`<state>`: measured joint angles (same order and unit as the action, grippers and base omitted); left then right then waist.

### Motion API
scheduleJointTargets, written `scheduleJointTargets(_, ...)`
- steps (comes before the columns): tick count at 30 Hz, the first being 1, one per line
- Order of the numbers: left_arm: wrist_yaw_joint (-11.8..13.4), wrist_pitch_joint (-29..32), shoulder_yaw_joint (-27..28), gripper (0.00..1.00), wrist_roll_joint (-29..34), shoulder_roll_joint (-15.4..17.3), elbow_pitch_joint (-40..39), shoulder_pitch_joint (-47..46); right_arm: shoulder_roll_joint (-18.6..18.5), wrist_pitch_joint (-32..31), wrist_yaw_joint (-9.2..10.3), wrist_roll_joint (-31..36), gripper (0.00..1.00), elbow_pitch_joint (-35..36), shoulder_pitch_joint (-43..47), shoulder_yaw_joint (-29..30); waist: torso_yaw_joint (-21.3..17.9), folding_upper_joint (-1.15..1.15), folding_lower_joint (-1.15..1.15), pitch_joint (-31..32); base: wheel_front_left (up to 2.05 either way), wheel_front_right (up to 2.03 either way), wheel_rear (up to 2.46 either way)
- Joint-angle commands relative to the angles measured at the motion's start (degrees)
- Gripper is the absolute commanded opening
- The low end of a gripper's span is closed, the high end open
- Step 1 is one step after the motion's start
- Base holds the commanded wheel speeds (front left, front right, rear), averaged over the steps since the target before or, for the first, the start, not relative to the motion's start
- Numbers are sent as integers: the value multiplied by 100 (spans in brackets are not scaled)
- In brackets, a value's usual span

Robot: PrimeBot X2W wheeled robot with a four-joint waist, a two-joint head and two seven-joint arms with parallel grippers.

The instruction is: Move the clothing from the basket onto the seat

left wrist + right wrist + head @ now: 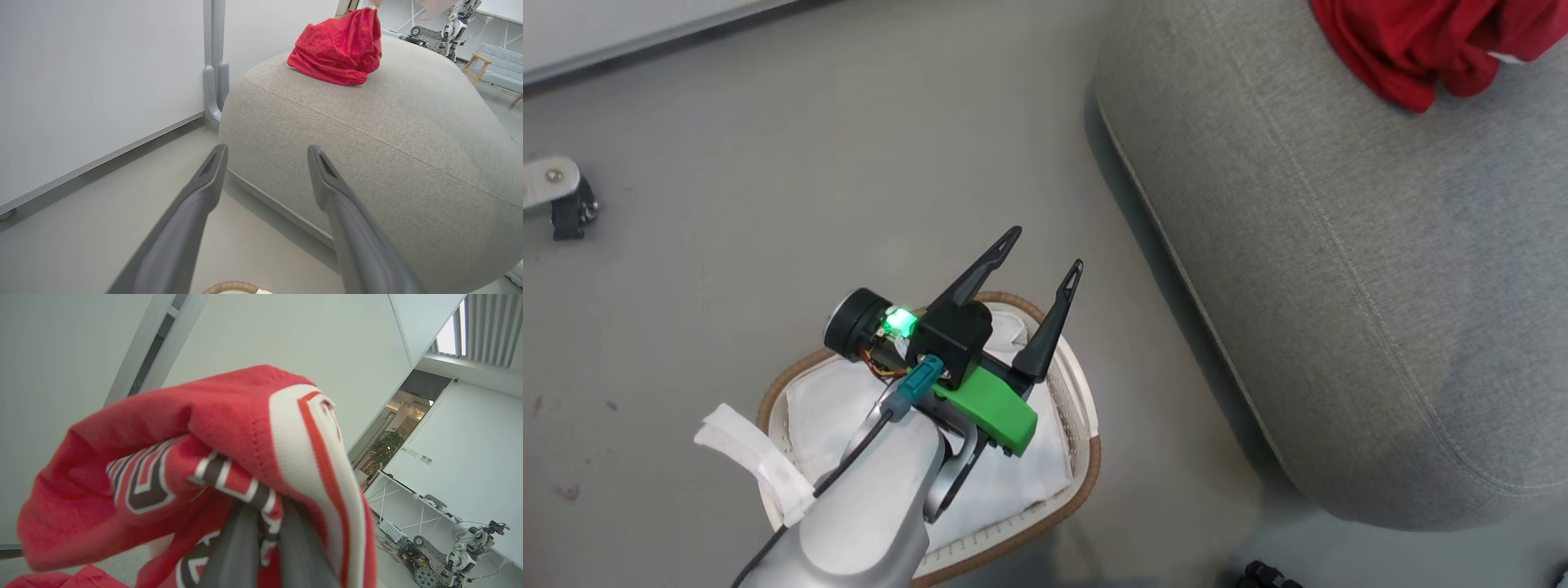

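My left gripper (1047, 251) hangs open and empty above the basket (1078, 384), whose white liner (1013, 482) shows under the arm. In the left wrist view its fingers (212, 163) point toward the grey seat (388, 134), on which a red garment (339, 49) lies bunched. The head view shows that clothing (1421, 41) at the seat's (1339, 245) far corner. My right gripper (267, 516) is shut on another red garment (229, 457) with white bands and striped trim, which drapes over the fingers.
Grey floor (809, 204) lies between basket and seat. A white wall panel with a grey post (214, 81) stands behind the seat. Another robot (470, 547) and a white table sit far off. A caster foot (560, 196) is at the left.
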<state>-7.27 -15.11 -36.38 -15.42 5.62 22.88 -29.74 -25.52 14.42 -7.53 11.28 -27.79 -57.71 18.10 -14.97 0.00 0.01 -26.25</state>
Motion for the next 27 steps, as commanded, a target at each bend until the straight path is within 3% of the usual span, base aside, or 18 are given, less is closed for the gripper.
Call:
scheduleJointTargets(1,27,20,37,100,57,55,-51,-165,-35,-39,7,-58,0,-174,-96,-23,396,0,-1,-657,0,0,0)
scheduleJointTargets(6,89,46,69,100,88,136,-251,-344,-354,-173,8,-206,0,-885,-369,-111,471,0,-1,-1082,0,0,0)
scheduleJointTargets(18,183,42,17,100,79,183,-304,-330,-362,-40,8,-393,0,-2275,-426,-285,542,0,-1,-1358,0,0,0)
scheduleJointTargets(21,182,39,4,100,53,187,-265,-301,-341,-6,8,-410,53,-2427,-448,-348,501,0,-1,-1304,0,0,0)
scheduleJointTargets(22,186,39,-1,100,43,186,-248,-285,-329,16,8,-421,100,-2465,-455,-377,481,0,-1,-1275,0,0,0)
scheduleJointTargets(27,193,33,-31,100,0,170,-135,-223,-281,58,8,-495,100,-2579,-324,-534,402,0,-1,-1097,0,0,0)
